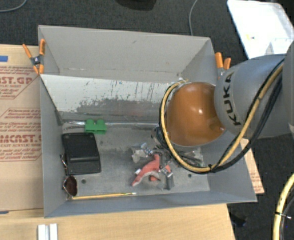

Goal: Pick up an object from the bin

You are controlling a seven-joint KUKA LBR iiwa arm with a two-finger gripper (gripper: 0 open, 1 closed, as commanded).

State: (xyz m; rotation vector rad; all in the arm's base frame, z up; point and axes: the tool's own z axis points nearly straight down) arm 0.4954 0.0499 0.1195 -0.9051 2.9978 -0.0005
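Where pink thing (pixel 144 172) lies, claw (pixel 157 163) hangs

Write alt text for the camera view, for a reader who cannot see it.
A KUKA arm's gripper is down by a pink-red curved thing at the front middle of a grey metal bin. Farther left in the view lie a black box, a green block and a thin yellow stick.

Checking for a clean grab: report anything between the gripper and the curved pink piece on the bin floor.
Nothing visible does: the gripper sits right at the curved pink plastic piece; a small grey scrap lies beside it.
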